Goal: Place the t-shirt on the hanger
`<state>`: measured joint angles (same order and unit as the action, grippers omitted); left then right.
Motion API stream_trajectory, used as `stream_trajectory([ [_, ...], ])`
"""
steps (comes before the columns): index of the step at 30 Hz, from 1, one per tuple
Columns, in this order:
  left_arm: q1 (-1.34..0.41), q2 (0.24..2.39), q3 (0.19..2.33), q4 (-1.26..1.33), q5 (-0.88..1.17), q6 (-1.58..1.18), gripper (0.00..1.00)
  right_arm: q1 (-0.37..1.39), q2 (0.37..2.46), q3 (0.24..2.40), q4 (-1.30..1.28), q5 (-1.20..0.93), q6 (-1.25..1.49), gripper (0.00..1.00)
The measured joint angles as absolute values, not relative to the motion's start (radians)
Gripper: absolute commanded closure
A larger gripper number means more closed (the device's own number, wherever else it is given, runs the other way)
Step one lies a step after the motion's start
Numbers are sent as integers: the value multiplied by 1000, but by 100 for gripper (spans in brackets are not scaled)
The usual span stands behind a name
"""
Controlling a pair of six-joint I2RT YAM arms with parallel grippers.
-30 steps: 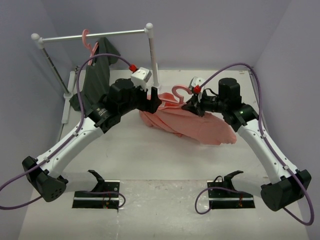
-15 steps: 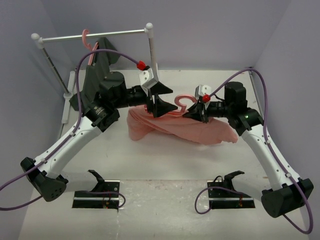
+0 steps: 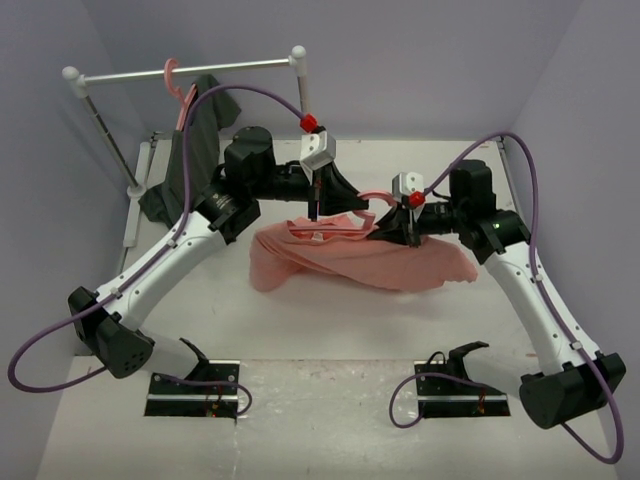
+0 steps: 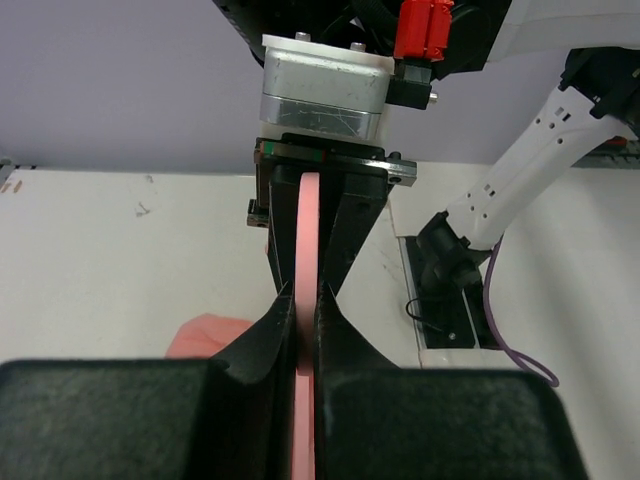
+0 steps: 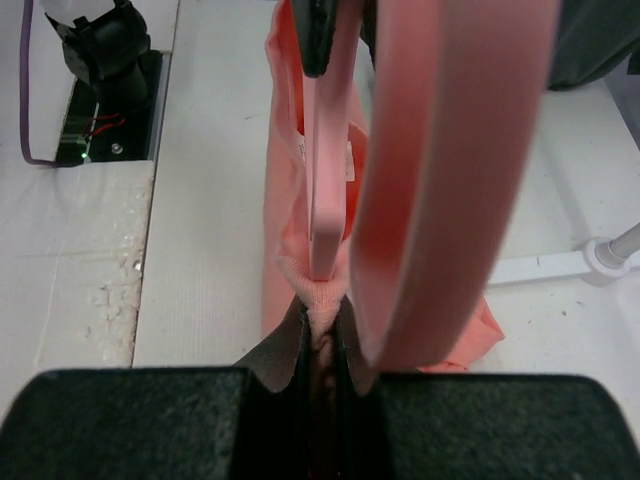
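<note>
White tabletop, lavender walls, a clothes rail (image 3: 190, 72) at the back left. Half a second ago the left gripper (image 4: 307, 300) stood spread; now its fingers are pressed onto the pink hanger (image 4: 310, 225). The right gripper (image 5: 320, 335) stays pinched on a fold of the salmon t-shirt (image 3: 400, 268), heaped in front of the rail's right post with the hanger at its neck opening. With both held, threading can likely proceed.
</note>
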<state>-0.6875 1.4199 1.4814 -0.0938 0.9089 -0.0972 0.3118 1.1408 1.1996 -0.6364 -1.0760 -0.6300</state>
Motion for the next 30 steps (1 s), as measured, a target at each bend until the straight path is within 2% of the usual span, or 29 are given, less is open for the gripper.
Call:
stream_trajectory([
  [1,-687,1419,1479,-85,904,-106,100,306,1141,1201,-635,-1077,-628,77],
  [2,-686,1417,1474,-73,894,-117,100,297,1141,1202,-631,-1081,-618,35],
  [4,-685,1405,1460,-54,852,-134,100,276,1142,1202,-608,-1084,-569,2],
  [7,-678,1374,1437,-47,731,-149,100,213,1110,1152,-466,-1002,-426,1],
  [13,-666,1244,1371,-67,466,-157,100,137,852,885,-168,-516,-43,1],
  [17,-664,1178,1371,-71,392,-157,100,136,726,847,-106,-322,56,2],
  [20,-662,1154,1384,-82,371,-161,100,137,754,884,-91,-250,69,9],
  [25,-662,1147,1419,-115,364,-169,100,137,882,911,-88,-239,72,6],
  [30,-662,1141,1441,-139,391,-177,100,136,956,897,-62,-327,69,7],
])
